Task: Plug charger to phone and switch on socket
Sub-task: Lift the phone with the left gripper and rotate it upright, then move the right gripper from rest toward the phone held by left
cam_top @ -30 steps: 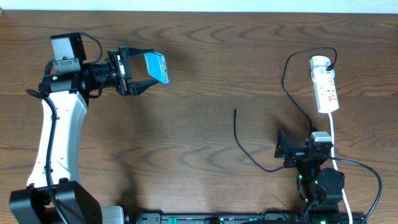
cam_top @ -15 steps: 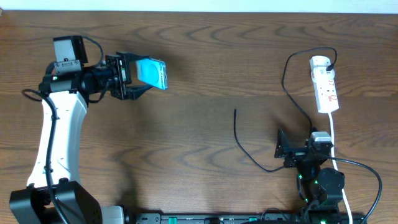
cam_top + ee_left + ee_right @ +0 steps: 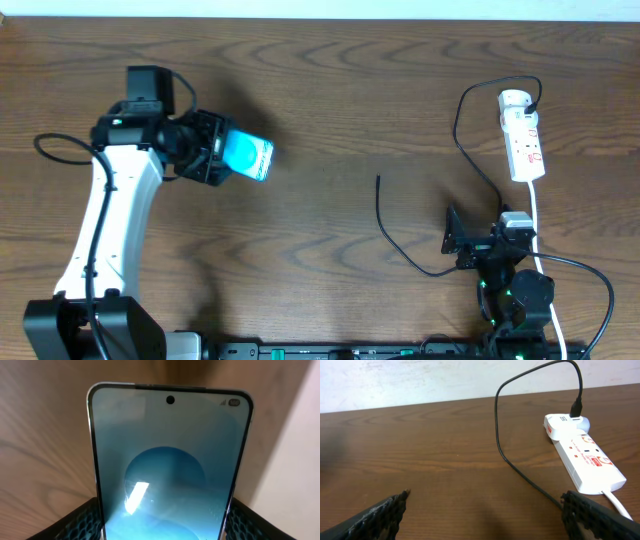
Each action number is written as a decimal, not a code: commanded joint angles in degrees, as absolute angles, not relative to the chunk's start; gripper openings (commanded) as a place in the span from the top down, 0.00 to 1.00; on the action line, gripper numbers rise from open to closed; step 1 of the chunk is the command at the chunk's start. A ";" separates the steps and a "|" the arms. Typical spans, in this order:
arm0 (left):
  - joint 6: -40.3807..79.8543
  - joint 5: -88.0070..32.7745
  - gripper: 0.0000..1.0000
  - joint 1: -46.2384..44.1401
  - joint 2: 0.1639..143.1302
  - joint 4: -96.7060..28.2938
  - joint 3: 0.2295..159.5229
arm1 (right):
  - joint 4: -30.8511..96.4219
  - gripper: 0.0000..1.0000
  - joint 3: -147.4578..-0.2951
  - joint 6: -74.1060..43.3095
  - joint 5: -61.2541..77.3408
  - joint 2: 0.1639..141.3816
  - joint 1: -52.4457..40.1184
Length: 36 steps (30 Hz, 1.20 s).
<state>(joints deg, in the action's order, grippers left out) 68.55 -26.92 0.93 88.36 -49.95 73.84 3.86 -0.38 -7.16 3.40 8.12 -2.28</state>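
Note:
The phone (image 3: 249, 156), its cyan screen lit, is held above the left half of the table with my left gripper (image 3: 236, 160) shut on its lower edges. It fills the left wrist view as the phone (image 3: 170, 460), a black finger (image 3: 75, 522) pressed against each side. The charger (image 3: 388, 228) lies loose on the wood, its plug tip (image 3: 378, 178) pointing to the far side; its other end enters the socket (image 3: 524, 135) at the far right. My right gripper (image 3: 450, 243) rests open near the front right, with nothing between its fingers (image 3: 375, 517). The socket (image 3: 585, 457) and charger (image 3: 520, 470) lie ahead of it.
The socket's thick white cord (image 3: 537, 215) runs toward the front edge past the right arm. A pale wall (image 3: 420, 380) borders the table's far edge.
My left arm has turned and carried the phone toward the near side, tilting its screen more upward. The right arm, charger and socket have not moved.

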 commanded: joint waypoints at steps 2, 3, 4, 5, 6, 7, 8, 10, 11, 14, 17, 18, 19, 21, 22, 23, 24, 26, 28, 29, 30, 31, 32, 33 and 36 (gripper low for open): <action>66.00 -14.35 0.93 -2.17 88.01 -51.77 74.11 | 4.10 0.01 -0.32 -6.79 3.38 7.77 -2.68; 66.02 -12.62 0.92 -2.79 88.01 -52.42 74.11 | 4.10 0.01 -0.32 -6.79 3.36 7.77 -2.68; 66.02 -11.09 0.93 -3.36 88.01 -53.08 74.11 | 4.10 0.01 -0.32 -6.79 3.36 7.77 -2.68; 65.98 -9.10 0.93 -4.08 88.01 -53.84 74.11 | 4.10 0.01 -0.32 -6.79 3.36 7.77 -2.68; 65.98 -8.34 0.92 -4.36 88.01 -54.17 74.11 | 4.10 0.01 -0.32 -6.79 3.36 7.77 -2.68; 65.98 -7.40 0.93 -4.71 88.01 -54.65 74.11 | 4.10 0.01 -0.32 -6.79 3.36 7.77 -2.68; 65.95 -6.63 0.93 -4.99 88.01 -55.00 74.11 | 4.10 0.01 -0.32 -6.79 3.36 7.77 -2.68; 65.08 -5.08 0.93 -5.48 88.01 -55.44 74.06 | 4.10 0.01 -0.32 -6.79 3.36 7.77 -2.68; 64.79 -4.21 0.93 -5.63 88.01 -55.57 74.02 | 4.10 0.01 -0.32 -6.79 3.36 7.77 -2.68; 64.69 -1.69 0.93 -6.26 88.01 -56.12 73.54 | 4.10 0.01 -0.32 -6.79 3.36 7.77 -2.68; 64.49 -1.63 0.92 -6.74 88.05 -56.12 72.95 | 4.10 0.01 -0.32 -6.79 3.38 7.77 -2.68; 64.47 -1.61 0.93 -6.85 88.05 -56.12 72.88 | 4.10 0.01 -0.32 -6.79 3.36 7.77 -2.68; 64.49 -1.63 0.93 -6.94 88.05 -56.12 72.86 | 4.10 0.01 -0.32 -6.79 3.36 7.77 -2.68; 64.51 -1.67 0.92 -6.96 88.05 -56.10 72.86 | 4.10 0.01 -0.32 -6.79 3.36 7.77 -2.68; 64.51 -1.67 0.93 -6.96 88.05 -56.10 72.86 | 4.10 0.01 -0.32 -6.79 3.36 7.77 -2.68; 64.51 -1.67 0.93 -6.96 88.05 -56.10 72.86 | 4.10 0.01 -0.32 -6.79 3.36 7.77 -2.68; 64.51 -1.67 0.93 -6.96 88.05 -56.10 72.86 | 4.08 0.01 -0.32 -6.79 3.38 7.77 -2.68; 64.51 -1.83 0.93 -6.96 88.05 -56.10 72.86 | 3.55 0.01 -0.32 -6.70 3.27 7.77 -2.68; 64.49 -2.33 0.93 -6.96 88.05 -56.12 72.86 | 3.46 0.01 -0.32 -6.63 1.85 7.77 -2.68; 64.49 -2.33 0.93 -6.96 88.05 -56.14 72.86 | 3.73 0.01 -0.32 -6.85 2.20 7.77 -2.68; 64.47 -2.33 0.93 -6.96 88.05 -56.14 72.86 | 3.95 0.01 -0.32 -7.57 3.27 7.77 -2.68; 64.45 -2.33 0.93 -6.96 88.05 -56.14 72.86 | 3.84 0.01 -0.32 -8.78 4.75 7.77 -2.68; 64.47 -2.35 0.93 -6.96 88.05 -56.14 72.86 | 3.49 0.01 -0.32 -10.41 6.66 7.77 -2.68; 64.47 -2.35 0.92 -6.96 88.05 -56.14 72.86 | 2.83 0.01 -0.32 -12.25 8.45 7.77 -2.68; 64.05 -2.33 0.93 -6.96 88.05 -56.12 72.86 | -0.45 0.01 -0.62 -13.50 15.09 7.77 -2.68</action>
<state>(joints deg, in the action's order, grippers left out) 65.47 -3.05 -6.81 88.36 -55.79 73.41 0.73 -0.38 -10.41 7.97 8.12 -2.28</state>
